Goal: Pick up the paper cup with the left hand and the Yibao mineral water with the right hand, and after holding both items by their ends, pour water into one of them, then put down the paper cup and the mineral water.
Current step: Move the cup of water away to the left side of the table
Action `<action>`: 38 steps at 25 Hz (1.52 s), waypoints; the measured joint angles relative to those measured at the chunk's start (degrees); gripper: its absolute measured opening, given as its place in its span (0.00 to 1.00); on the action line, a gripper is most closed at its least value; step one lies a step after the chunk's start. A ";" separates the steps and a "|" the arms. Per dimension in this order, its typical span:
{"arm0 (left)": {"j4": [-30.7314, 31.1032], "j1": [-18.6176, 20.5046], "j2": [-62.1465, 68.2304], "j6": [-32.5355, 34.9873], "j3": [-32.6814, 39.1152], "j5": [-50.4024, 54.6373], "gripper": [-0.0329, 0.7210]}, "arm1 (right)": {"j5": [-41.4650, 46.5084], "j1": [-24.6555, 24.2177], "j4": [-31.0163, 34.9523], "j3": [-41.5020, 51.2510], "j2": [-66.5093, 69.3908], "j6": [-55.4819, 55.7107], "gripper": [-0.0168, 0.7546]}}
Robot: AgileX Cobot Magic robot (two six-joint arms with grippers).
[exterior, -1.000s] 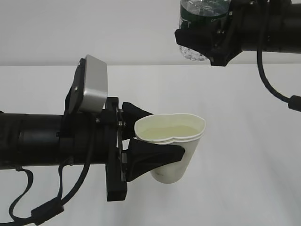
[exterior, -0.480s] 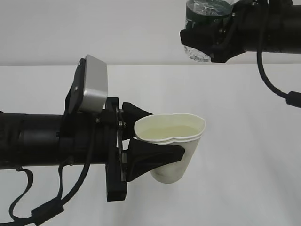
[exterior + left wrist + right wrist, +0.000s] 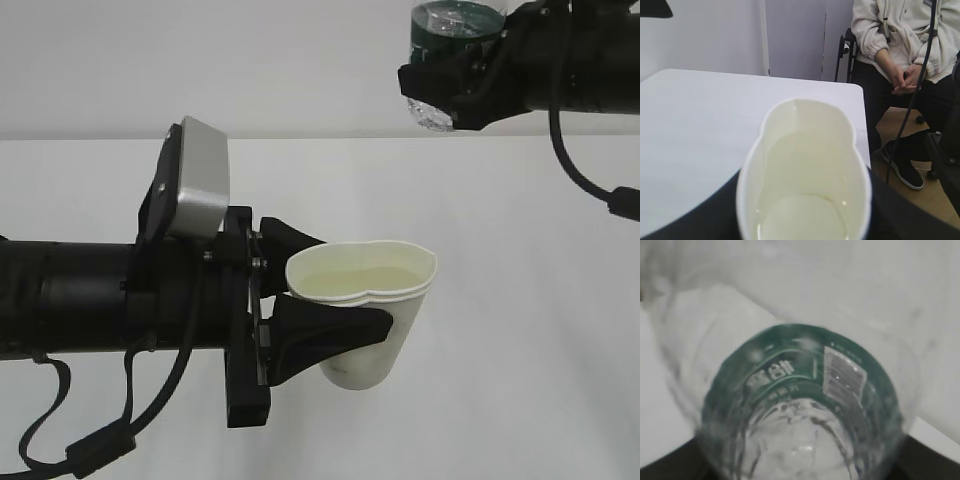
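Observation:
The white paper cup [image 3: 370, 310] is squeezed oval between the black fingers of my left gripper [image 3: 330, 290] and held above the white table, upright, with clear water inside. In the left wrist view the cup [image 3: 805, 180] fills the lower middle, with water at its bottom. My right gripper [image 3: 470, 85] at the top right is shut on the lower part of the Yibao mineral water [image 3: 445, 45], a clear bottle with a green label, held upright well above and to the right of the cup; its neck is out of view. The right wrist view looks down along the bottle [image 3: 800, 405].
The white table [image 3: 520, 300] spreads below both arms. A black cable [image 3: 580, 170] hangs from the right arm. In the left wrist view a seated person [image 3: 905, 60] is beyond the table's far edge [image 3: 790, 80].
My right gripper has moved right with the bottle. The left gripper and the cup have not moved.

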 joint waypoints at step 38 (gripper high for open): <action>0.00 0.00 0.00 0.00 0.00 0.00 0.54 | 16.59 0.00 1.70 0.00 0.00 2.83 0.59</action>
